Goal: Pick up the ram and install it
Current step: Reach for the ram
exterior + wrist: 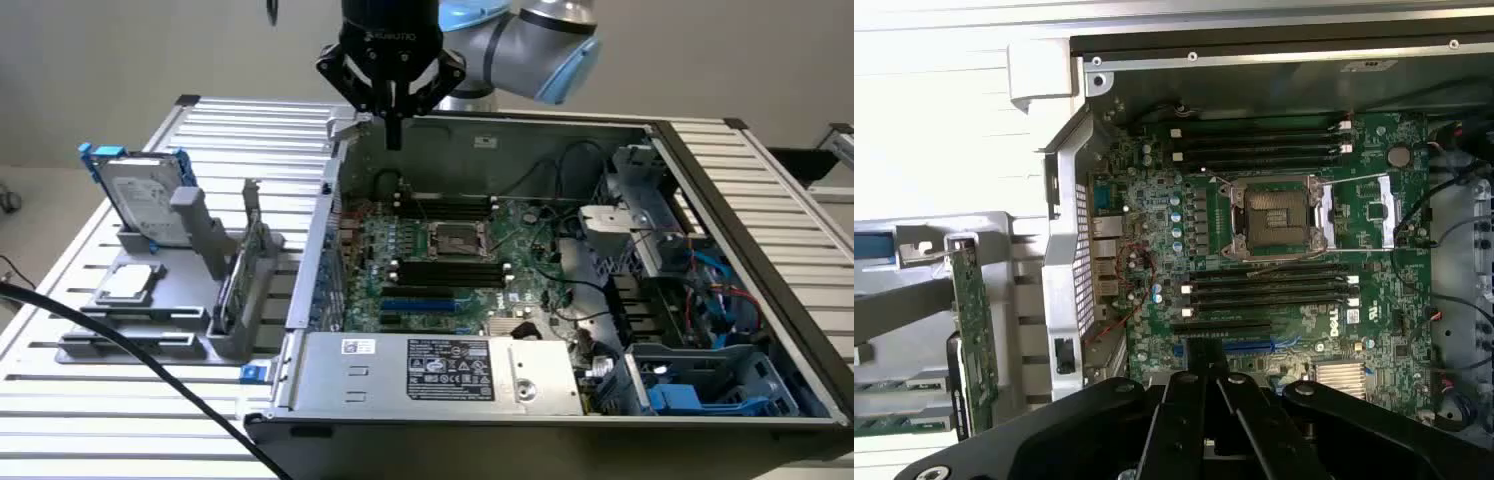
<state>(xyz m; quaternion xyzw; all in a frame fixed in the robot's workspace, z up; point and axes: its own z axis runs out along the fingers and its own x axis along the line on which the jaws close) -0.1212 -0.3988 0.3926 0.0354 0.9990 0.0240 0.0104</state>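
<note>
The ram [975, 335] is a thin green stick standing on edge in a grey holder [160, 320] outside the open computer case, at the exterior view's left. In the exterior view it appears edge-on as a narrow strip [238, 285]. My gripper [392, 138] hangs above the case's back left corner, well apart from the ram, with its fingers [1189, 410] pressed together and nothing between them. Under it lies the green motherboard [1154, 250] with black memory slots [1269, 290] on both sides of the processor socket [1274, 218].
In the holder, a silver hard drive in a blue frame [140, 195] stands upright and a small square silver chip [127, 283] lies flat. The case's metal walls [314, 270], power supply [441, 368], cables and drive bays [694, 300] surround the board.
</note>
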